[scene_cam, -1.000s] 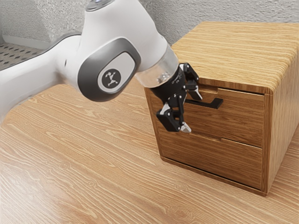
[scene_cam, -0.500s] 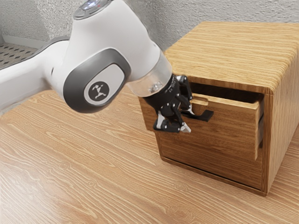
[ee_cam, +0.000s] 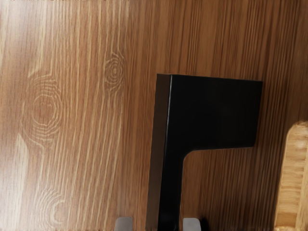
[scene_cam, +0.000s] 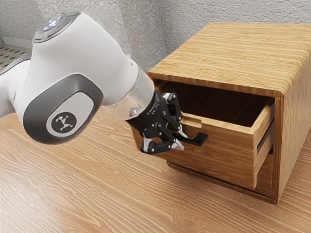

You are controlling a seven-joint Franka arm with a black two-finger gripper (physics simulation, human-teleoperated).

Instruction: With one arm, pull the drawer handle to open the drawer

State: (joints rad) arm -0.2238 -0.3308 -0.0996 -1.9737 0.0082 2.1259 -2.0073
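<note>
Fingers (ee_cam: 191,224) pinching black drawer handle (scene_cam: 198,140) across its stem. Handle rigid, smooth, probably slippery; top drawer (scene_cam: 218,153) likely slides lightly. Best hold: bar's middle, squarely.

A bare, lab-like robot test space, rendered in simulation: a wood-grain counter (scene_cam: 73,194) against a rough grey plaster wall (scene_cam: 146,19), a diamond-patterned tiled floor beyond its far corner, one white robot arm (scene_cam: 73,87) and one wooden drawer cabinet (scene_cam: 243,53).

Rough grey wall (scene_cam: 146,22) behind wood-grain tabletop (scene_cam: 73,194); perhaps a tiled floor (scene_cam: 8,52) beyond.
</note>
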